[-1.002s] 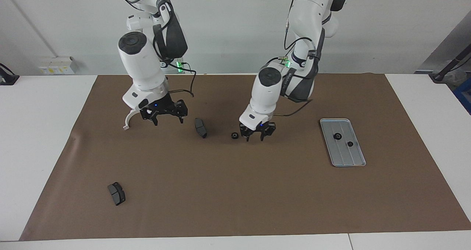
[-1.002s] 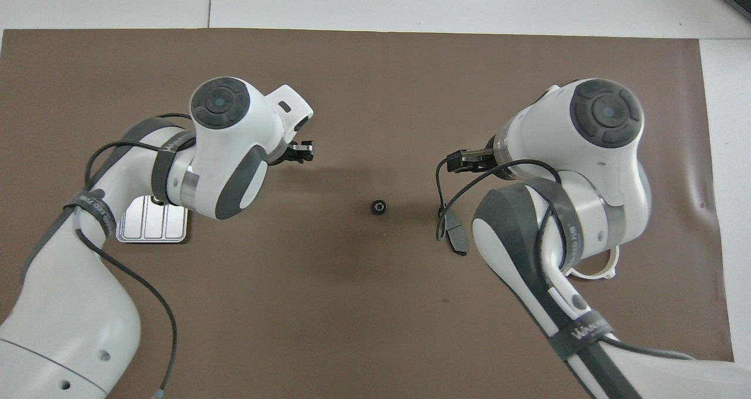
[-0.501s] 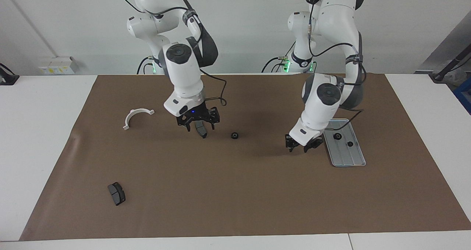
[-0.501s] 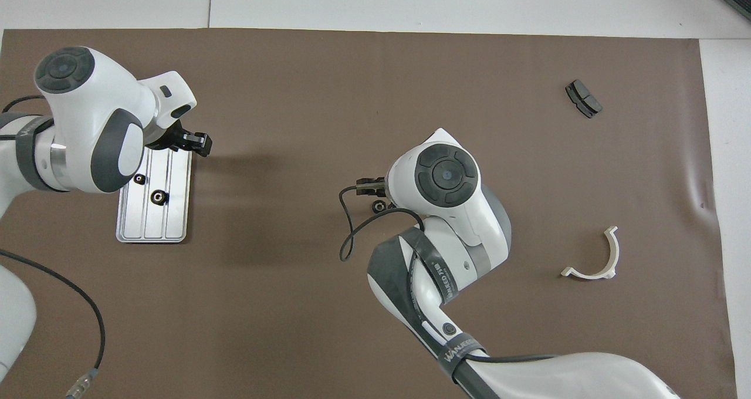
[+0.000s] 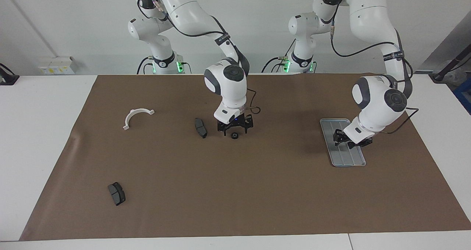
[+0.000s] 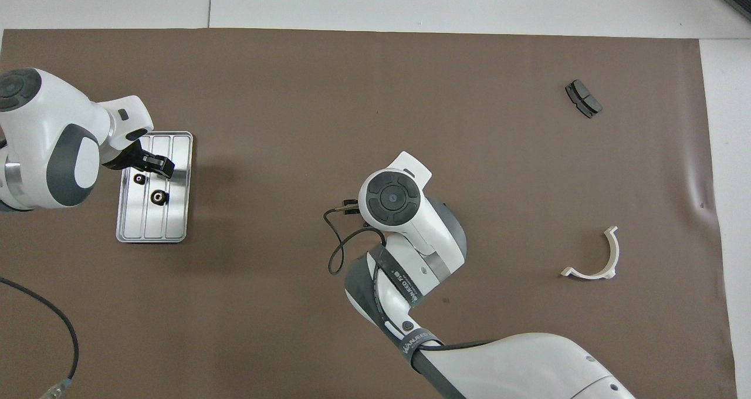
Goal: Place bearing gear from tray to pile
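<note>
**A:** Logging with a clock laid on the mat, twelve toward the robots and three toward the left arm's end. What is lying out at ten?

**B:** A white half-ring bracket (image 5: 137, 114). One brake pad (image 5: 116, 193) is sitting at about eight, near the mat's edge. A second brake pad (image 5: 200, 127) is lying close to centre.

**A:** And the pile?

**B:** It is amounting to a single black gear (image 5: 234, 135) at centre, with the second brake pad at its nine. The right gripper (image 5: 234, 128) is hanging low over it with its jaws apart, one on each side. I cannot tell if they are touching it.

**A:** The tray?

**B:** The tray (image 5: 351, 161) is lying at three. Two tray gears (image 6: 158, 197) are resting near its middle, slightly apart. The left gripper (image 5: 347, 141) is poised over them, jaws apart and holding nothing. My guess is that it is lining up a pick.

**A:** Handling notes?

**B:** I am judging each gear to be small, light, rigid and not fragile. It is probably smooth enough to skid on the ridged metal if nudged. I would be closing the jaws across the outer rim from straight above, one gear only, keeping clear of its neighbour and the raised rim.
</note>
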Robot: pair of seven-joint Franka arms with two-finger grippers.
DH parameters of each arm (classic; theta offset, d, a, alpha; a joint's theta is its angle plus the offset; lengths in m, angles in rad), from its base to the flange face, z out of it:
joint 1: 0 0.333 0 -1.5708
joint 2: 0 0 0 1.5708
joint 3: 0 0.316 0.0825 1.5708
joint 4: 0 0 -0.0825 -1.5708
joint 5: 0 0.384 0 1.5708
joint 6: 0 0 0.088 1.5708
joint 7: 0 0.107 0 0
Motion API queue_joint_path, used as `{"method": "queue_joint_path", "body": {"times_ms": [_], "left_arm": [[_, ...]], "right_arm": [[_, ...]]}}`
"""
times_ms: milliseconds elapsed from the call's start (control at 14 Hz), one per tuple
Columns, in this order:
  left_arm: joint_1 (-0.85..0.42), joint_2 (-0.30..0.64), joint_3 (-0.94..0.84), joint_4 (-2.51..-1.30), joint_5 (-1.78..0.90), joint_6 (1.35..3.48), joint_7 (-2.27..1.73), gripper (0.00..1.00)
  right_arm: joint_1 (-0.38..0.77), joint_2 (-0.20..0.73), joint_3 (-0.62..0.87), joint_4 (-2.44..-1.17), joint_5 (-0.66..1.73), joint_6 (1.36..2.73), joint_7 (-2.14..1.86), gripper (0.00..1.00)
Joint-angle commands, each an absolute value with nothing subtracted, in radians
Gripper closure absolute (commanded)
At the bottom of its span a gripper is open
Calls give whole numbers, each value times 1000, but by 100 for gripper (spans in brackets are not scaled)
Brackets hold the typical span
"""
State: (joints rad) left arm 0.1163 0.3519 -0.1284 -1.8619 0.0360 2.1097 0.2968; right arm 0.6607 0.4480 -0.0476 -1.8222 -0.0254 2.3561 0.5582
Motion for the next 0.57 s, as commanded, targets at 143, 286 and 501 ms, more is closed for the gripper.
{"method": "queue_joint_path", "body": {"times_ms": [143,286,501], "left_arm": [[132,253,-138,-1997,52,2114,307,39],[132,236,-138,-2019,52,2114,305,39],[132,230,-138,-2039,52,2141,305,40]], "right_arm": [[661,445,-45,-1848,-43,2368,572,0],[661,446,-44,-1847,-43,2373,574,0],[666,457,-45,-1848,-43,2384,575,12]]}}
